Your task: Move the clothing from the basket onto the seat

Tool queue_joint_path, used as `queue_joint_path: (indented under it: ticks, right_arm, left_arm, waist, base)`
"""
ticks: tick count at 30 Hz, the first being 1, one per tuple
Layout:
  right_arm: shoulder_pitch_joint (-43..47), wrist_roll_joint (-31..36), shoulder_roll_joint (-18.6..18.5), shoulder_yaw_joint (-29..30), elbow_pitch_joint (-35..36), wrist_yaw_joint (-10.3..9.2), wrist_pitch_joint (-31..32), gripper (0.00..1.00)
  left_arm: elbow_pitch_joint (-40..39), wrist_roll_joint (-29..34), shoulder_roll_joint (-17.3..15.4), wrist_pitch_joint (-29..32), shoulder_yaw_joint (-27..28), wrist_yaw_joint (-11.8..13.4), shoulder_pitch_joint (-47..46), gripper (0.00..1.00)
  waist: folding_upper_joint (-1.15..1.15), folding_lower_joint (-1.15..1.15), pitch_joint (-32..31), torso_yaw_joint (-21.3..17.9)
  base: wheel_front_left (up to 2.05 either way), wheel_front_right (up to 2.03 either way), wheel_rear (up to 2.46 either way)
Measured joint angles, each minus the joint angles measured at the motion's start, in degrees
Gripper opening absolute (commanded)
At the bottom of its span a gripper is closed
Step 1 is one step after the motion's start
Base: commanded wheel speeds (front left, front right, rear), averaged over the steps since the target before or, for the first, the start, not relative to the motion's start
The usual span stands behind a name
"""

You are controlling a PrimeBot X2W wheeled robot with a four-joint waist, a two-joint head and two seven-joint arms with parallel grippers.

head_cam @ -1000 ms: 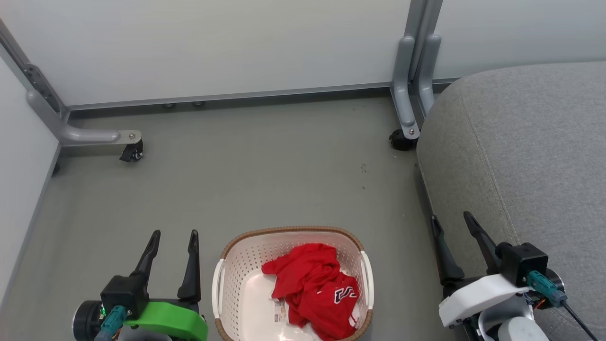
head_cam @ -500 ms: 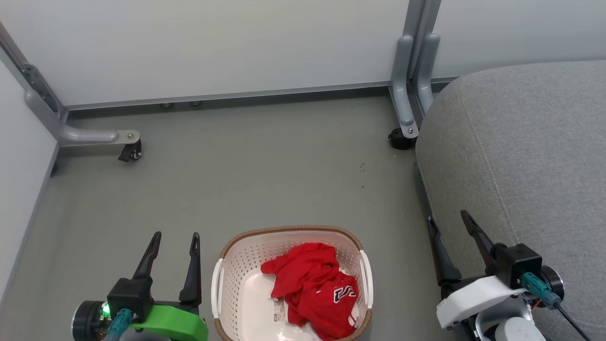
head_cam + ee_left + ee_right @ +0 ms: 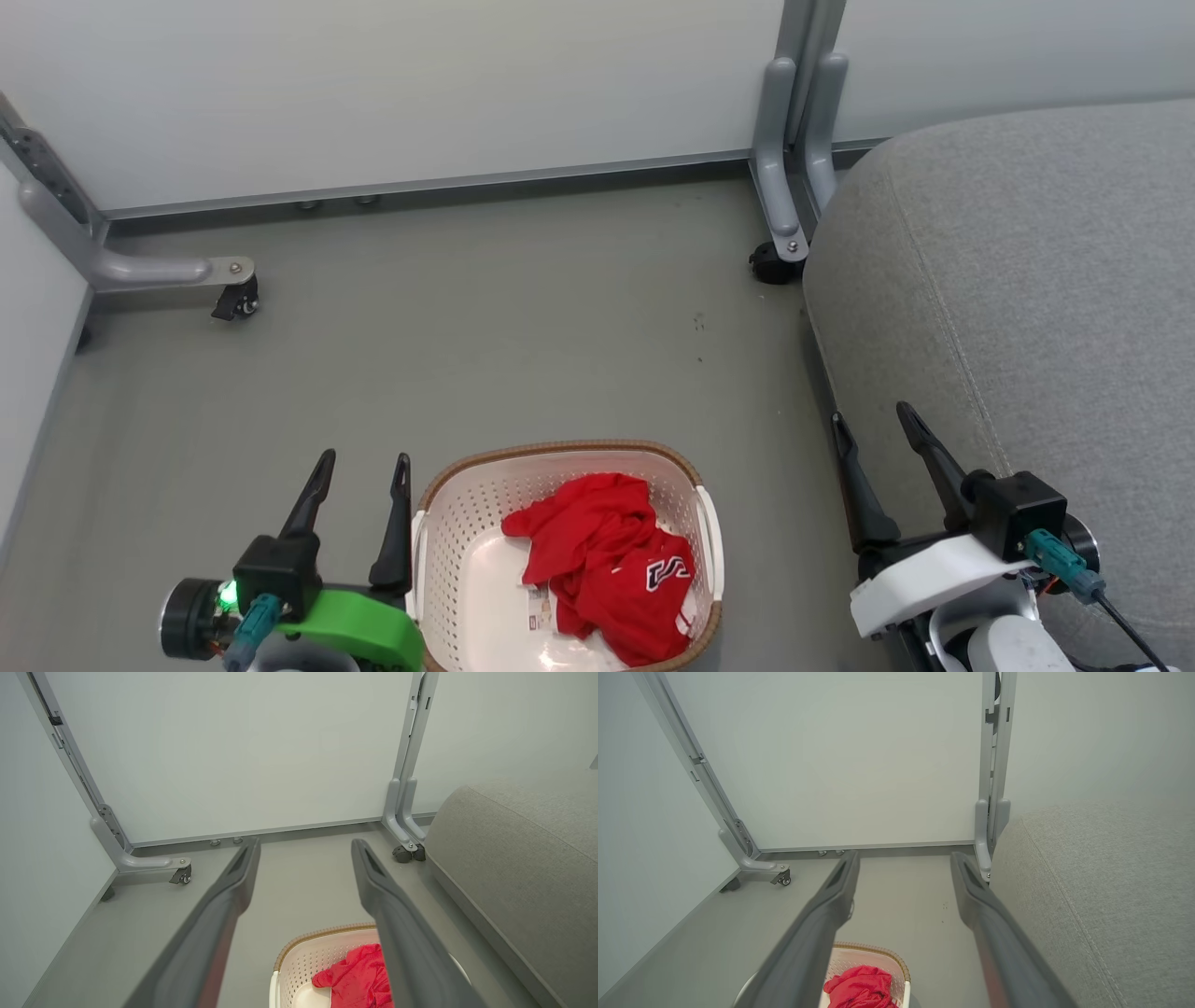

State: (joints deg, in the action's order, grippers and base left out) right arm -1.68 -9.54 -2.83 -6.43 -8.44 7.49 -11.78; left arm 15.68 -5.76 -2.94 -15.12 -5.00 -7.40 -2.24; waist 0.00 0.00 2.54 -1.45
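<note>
Head view: the basket (image 3: 439,509) holds crumpled red clothing (image 3: 602,565).

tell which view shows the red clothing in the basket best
The head view: the red clothing lies whole in the basket, lettering visible. Both wrist views catch a part of it, cut by the bottom edge.
</note>
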Motion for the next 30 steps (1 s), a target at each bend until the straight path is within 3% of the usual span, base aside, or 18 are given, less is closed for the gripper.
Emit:
queue_joint_path:
  ticks: [15, 30]
  right_arm:
    - [-5.42, -0.66, -0.01, -1.51, 3.98, 0.0, -0.68, 1.0]
    - [-13.11, -1.52, -0.07, -1.55, 10.11, 0.0, -2.88, 1.0]
  left_arm:
    - [15.69, -1.4, 0.15, -0.02, -13.44, 0.0, -15.32, 1.0]
    - [36.98, -3.25, 0.27, 0.0, -23.16, 0.0, -35.01, 1.0]
  waist:
    - [0.0, 0.0, 7.49, -4.79]
    - [0.0, 0.01, 25.79, -7.7]
  base:
    - [0.0, 0.0, 0.0]
    - [0.0, 0.0, 0.0]
